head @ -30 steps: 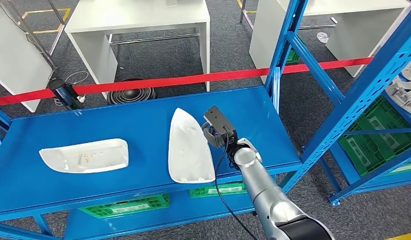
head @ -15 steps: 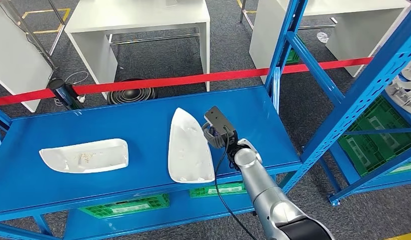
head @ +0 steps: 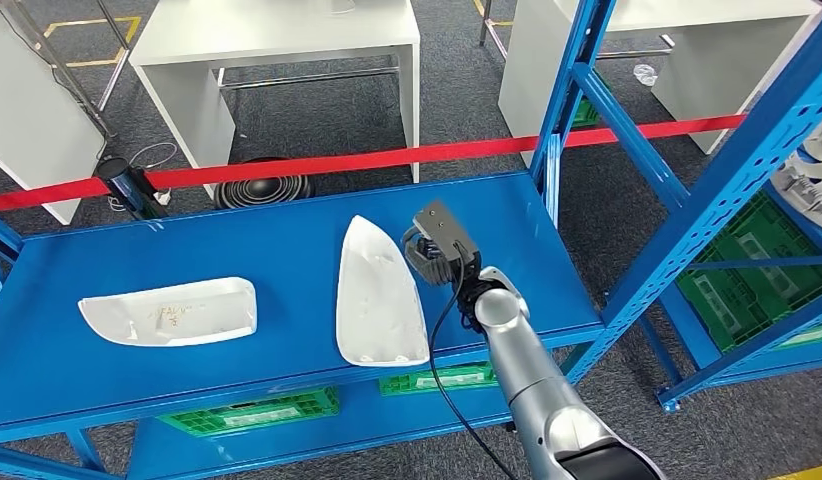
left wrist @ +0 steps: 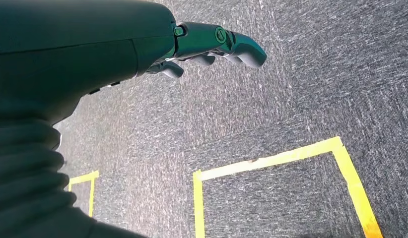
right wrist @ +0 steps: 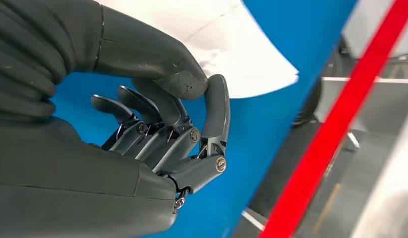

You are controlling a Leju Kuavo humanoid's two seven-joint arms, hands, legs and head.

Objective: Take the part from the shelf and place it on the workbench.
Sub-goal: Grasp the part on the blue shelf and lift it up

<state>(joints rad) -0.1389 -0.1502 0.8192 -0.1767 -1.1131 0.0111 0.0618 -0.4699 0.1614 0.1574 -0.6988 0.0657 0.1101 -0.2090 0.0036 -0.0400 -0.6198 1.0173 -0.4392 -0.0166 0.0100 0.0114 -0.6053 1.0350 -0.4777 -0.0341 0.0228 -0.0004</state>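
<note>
Head view: blue shelf (head: pixel 237 250) over grey carpet (head: pixel 317 120); right robot hand (head: pixel 427 262) curled, grasping nothing.

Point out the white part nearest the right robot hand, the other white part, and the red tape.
nearer white part (head: pixel 375 290): head view, middle of its upper face.
other white part (head: pixel 172 311): head view, centre of its face.
red tape (head: pixel 387 157): head view, stretch behind the shelf.
</note>
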